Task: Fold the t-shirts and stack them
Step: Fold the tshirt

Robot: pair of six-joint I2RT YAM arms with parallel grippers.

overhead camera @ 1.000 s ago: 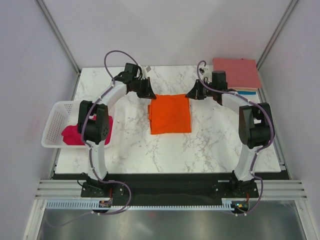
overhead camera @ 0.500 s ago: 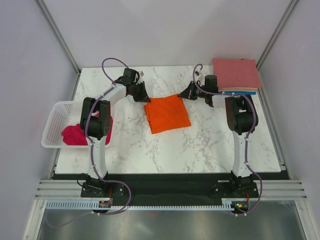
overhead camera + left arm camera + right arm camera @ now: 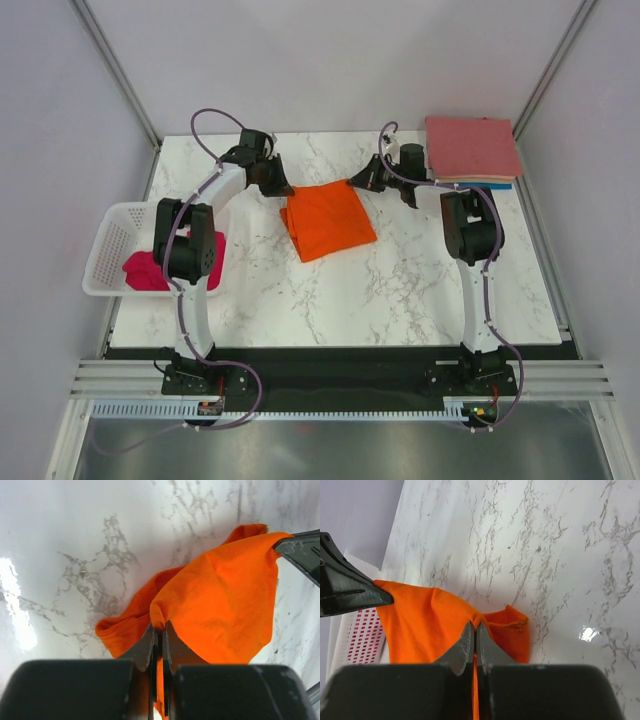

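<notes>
The folded orange t-shirt (image 3: 325, 220) lies on the marble table at back centre, turned at an angle. My left gripper (image 3: 285, 190) is shut on its far left corner; the pinched cloth shows in the left wrist view (image 3: 215, 605). My right gripper (image 3: 355, 183) is shut on its far right corner, and the cloth shows in the right wrist view (image 3: 427, 625). A magenta-pink t-shirt (image 3: 146, 271) lies crumpled in the white basket (image 3: 108, 250). A stack of folded t-shirts (image 3: 472, 148), salmon-pink on top with peach and blue edges below, sits at the back right.
The white basket hangs at the table's left edge. Grey walls and metal frame posts close in the back and sides. The table's (image 3: 400, 290) front half lies between the arm bases.
Both grippers have moved back and to the left with the orange shirt's far corners. The shirt has slid back and turned from square to slanted.
</notes>
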